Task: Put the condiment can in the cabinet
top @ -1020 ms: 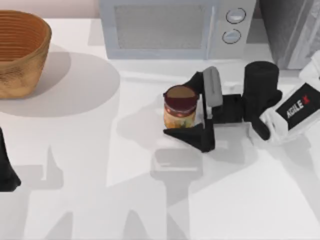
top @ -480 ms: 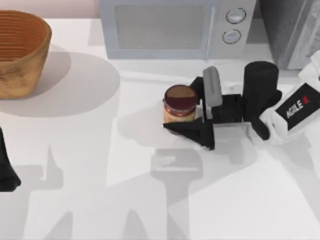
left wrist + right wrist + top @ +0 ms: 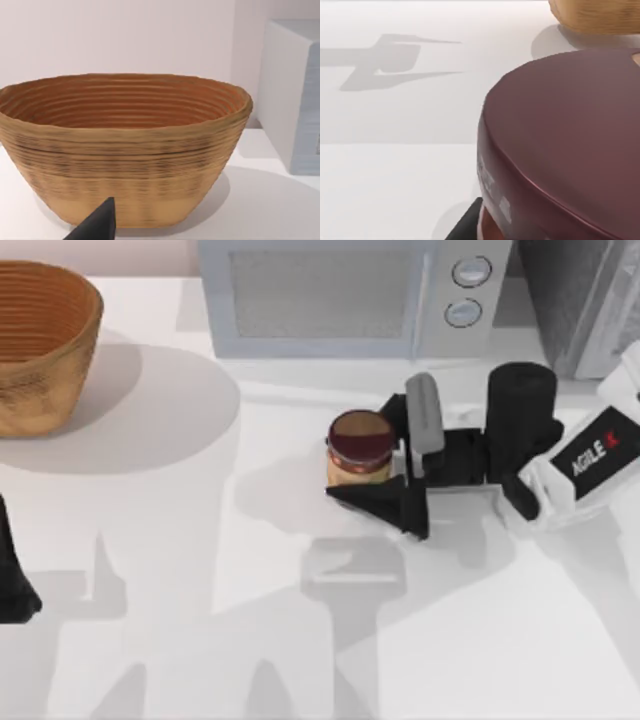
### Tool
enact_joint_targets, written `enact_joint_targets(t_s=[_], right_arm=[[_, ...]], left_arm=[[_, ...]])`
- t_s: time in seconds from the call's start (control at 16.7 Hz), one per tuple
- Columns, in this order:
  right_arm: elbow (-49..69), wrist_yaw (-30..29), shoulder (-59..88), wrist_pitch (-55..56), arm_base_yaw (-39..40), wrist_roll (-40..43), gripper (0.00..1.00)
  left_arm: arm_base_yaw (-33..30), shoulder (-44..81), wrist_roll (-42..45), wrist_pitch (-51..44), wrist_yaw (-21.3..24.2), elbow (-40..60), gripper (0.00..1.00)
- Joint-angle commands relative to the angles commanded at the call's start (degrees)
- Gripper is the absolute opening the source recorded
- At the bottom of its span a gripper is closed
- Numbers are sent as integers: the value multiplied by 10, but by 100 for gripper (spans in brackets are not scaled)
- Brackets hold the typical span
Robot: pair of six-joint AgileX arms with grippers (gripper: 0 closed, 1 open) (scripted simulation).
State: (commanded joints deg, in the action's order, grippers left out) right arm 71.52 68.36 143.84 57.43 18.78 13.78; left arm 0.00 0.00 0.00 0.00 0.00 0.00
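Where your right gripper [image 3: 385, 462] sits mid-bench, its black fingers [image 3: 375, 502] clamp the small maroon-lidded condiment can [image 3: 359, 448], just in front of the light grey microwave [image 3: 340, 295]. Your right wrist view adds the lid's [image 3: 570, 140] side close up. The dark speckled cabinet [image 3: 585, 295] stands at the far right. Your left arm [image 3: 12, 575] is parked at the left edge; you cannot tell its fingers' state, though its wrist view faces the woven wicker basket [image 3: 122, 150].

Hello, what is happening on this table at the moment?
The right hand is closed around the condiment can, which stands in front of the microwave. The can is not yet in the cabinet, at the table's far right corner. The left arm waits at the left edge, near the basket.
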Motion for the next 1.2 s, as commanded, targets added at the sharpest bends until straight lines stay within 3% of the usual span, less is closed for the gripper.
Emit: enact_joint_targets(t_s=[0.36, 0.9, 1.2], right_arm=[[1, 1, -10, -9, 0, 1, 0], [16, 1, -206, -219, -3, -4, 0], [18, 3, -236, -249, -2, -6, 0]], left_arm=[[0, 0, 0, 0, 0, 0, 100], [0, 0, 0, 0, 0, 0, 100], [0, 0, 0, 0, 0, 0, 100]])
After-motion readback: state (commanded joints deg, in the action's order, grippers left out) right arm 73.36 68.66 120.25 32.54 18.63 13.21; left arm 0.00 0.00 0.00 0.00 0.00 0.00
